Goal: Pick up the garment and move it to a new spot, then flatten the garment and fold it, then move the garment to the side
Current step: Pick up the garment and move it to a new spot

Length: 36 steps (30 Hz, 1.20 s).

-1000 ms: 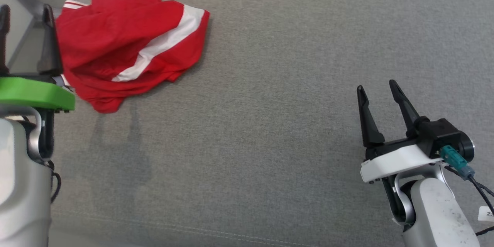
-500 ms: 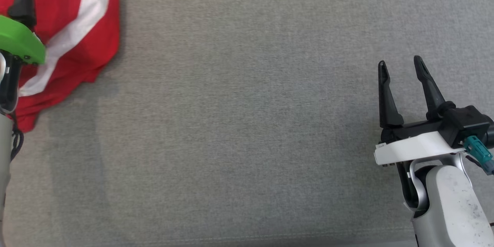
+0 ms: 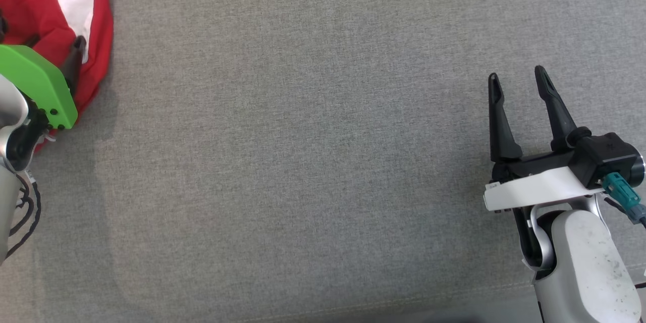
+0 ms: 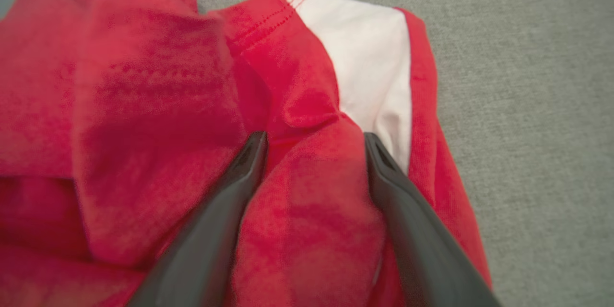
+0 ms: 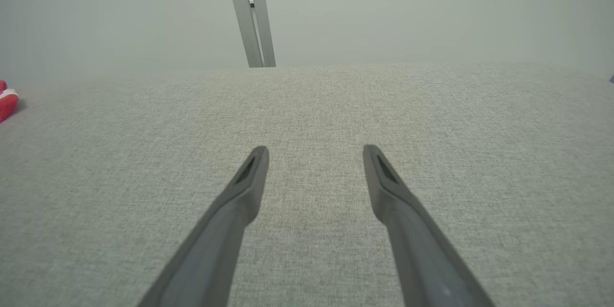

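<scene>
A grey fabric surface [image 3: 303, 161] carries everything, its stitched front edge running along the bottom of the head view. The garment [image 3: 30, 15], red and crumpled into a heap, lies on the surface's left side, back from the front edge. A broad white band [image 4: 369, 57] with red stitching beside it crosses the garment's right part in the left wrist view.

The right gripper [image 3: 517, 74] hangs over bare fabric towards the surface's right side, near the front edge and well apart from the garment. Its two dark fingers are spread wide with nothing between them, as the right wrist view confirms [image 5: 315, 149].

The left gripper [image 4: 314, 138] is down in the heap, its jaws spread wide. Its fingertips [image 4: 256, 146] press into the red cloth, and a raised fold of the garment stands between them without being pinched.

A bright green plate [image 3: 35, 83] sits on the left wrist, partly covering the garment. A small teal connector [image 3: 621, 194] juts from the right wrist.
</scene>
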### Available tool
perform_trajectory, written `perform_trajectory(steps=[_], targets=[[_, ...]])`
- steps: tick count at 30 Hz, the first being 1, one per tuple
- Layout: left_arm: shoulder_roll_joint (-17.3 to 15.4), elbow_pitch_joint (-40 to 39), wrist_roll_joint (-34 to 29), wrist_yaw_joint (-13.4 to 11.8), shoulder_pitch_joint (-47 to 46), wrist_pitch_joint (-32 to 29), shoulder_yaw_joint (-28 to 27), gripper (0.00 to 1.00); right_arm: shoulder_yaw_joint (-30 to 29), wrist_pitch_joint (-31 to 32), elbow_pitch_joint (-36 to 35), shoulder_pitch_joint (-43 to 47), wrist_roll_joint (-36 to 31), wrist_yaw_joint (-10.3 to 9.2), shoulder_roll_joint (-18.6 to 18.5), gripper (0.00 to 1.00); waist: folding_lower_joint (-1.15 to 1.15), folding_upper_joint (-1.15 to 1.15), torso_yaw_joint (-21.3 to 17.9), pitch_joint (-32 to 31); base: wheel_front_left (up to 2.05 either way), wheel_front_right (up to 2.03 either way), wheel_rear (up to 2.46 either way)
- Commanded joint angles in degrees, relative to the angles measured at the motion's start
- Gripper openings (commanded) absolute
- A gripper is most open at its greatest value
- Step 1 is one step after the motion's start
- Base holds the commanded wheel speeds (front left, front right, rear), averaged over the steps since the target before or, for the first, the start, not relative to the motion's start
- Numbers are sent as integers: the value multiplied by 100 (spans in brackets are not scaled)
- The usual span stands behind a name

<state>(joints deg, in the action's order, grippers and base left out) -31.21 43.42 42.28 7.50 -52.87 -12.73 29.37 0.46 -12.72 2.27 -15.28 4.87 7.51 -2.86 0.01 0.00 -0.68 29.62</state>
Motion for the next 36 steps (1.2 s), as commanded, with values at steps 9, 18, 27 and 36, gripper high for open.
perform_trajectory(steps=[9, 18, 27, 36], targets=[[-258, 279, 271, -5, -319, -113, 368, 0, 31, -109, 136, -57, 128, -4, -8, 100, -1, 0, -146, -84, 0, 0, 0], [-228, 417, 103, -5, -609, 663, 538, 0, 60, -180, 377, -24, 279, -4, -7, 100, -1, 0, -104, -443, 0, 0, 0], [-221, 56, -146, -5, -1011, 1238, 636, 0, 162, -239, 669, 97, 495, -4, -8, 100, -1, 0, 18, -1004, 0, 0, 0], [-247, -980, -284, -115, -1469, 1191, 679, 0, 156, -252, 851, 217, 751, -4, -9, 100, -1, 0, -124, -1481, 0, 0, 0]])
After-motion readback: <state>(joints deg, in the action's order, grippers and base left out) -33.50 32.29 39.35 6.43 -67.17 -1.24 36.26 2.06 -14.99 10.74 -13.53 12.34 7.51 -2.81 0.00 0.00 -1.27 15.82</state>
